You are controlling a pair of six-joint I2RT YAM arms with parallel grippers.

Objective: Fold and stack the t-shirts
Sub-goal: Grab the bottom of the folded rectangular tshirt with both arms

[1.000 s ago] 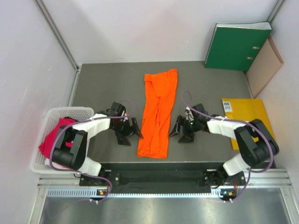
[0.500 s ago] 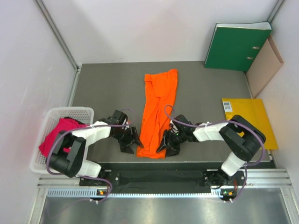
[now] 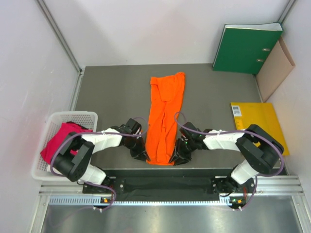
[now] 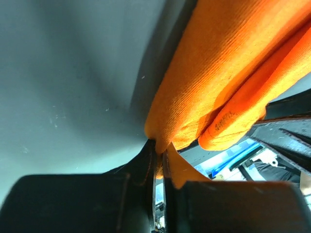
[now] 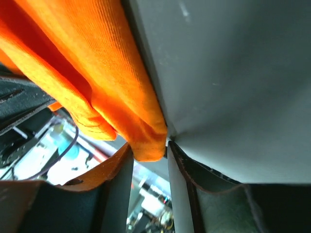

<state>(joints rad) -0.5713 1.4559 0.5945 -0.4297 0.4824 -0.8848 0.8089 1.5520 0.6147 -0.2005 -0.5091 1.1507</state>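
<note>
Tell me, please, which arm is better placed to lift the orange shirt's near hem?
Left, narrowly: the left fingers are pinched shut on a near corner of the orange t-shirt. The right fingers straddle the opposite corner, but whether they grip it is unclear.

Pretty clearly a robotics lab cell, not a home: the left claw (image 3: 141,154) and right claw (image 3: 177,156) are low over a plain grey table (image 3: 112,92) boxed in by white panels (image 3: 146,29), with an aluminium rail (image 3: 170,200) along the near edge. Office stuff too: a green binder (image 3: 245,48) and yellow envelope (image 3: 260,121) well away from the right claw, and a white basket (image 3: 73,114) out beside the left claw.
</note>
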